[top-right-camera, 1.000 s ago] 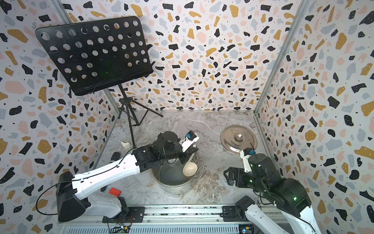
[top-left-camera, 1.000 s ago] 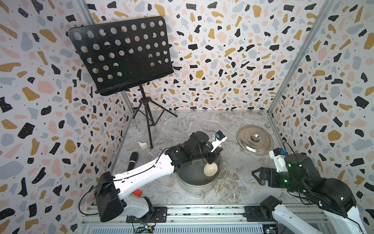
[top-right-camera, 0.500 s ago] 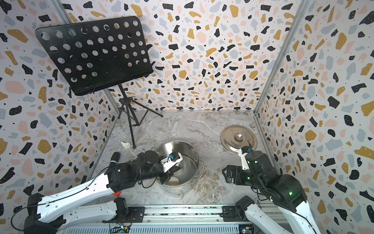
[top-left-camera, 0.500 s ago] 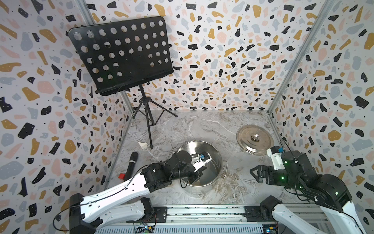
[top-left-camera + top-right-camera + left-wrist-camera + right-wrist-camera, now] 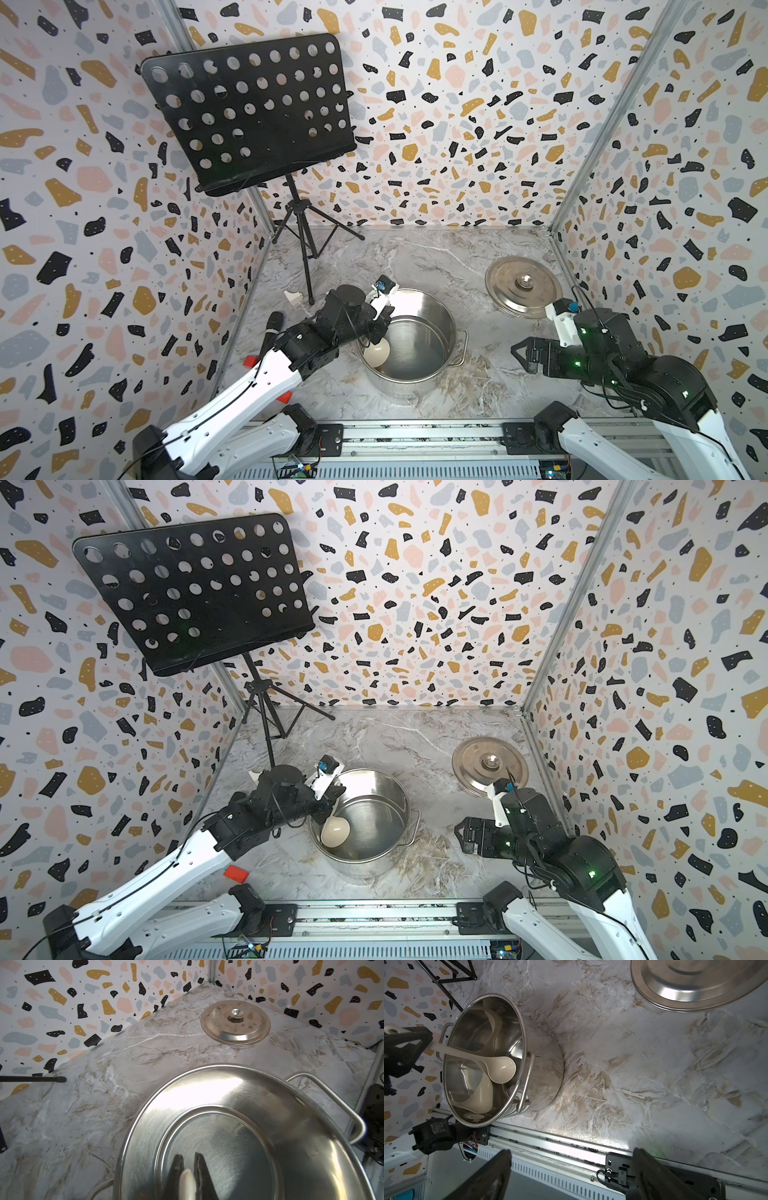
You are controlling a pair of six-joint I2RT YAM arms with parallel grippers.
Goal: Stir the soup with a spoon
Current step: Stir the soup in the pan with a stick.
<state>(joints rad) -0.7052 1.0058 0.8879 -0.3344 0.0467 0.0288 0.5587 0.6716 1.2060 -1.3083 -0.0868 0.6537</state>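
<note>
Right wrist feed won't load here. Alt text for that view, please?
The left gripper holds the cream spoon by its handle, its bowl in the steel pot, where no soup is visible. The lid lies apart on the marble table; the right gripper is open and empty.

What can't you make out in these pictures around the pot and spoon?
- Spoon handle: both top views, mostly hidden under the left gripper.
- Pot contents: only glare and reflections show; liquid cannot be told.
- Lid: right wrist view, cut off by the picture's edge.
- Microphone: top view, lower end behind the left arm.
</note>
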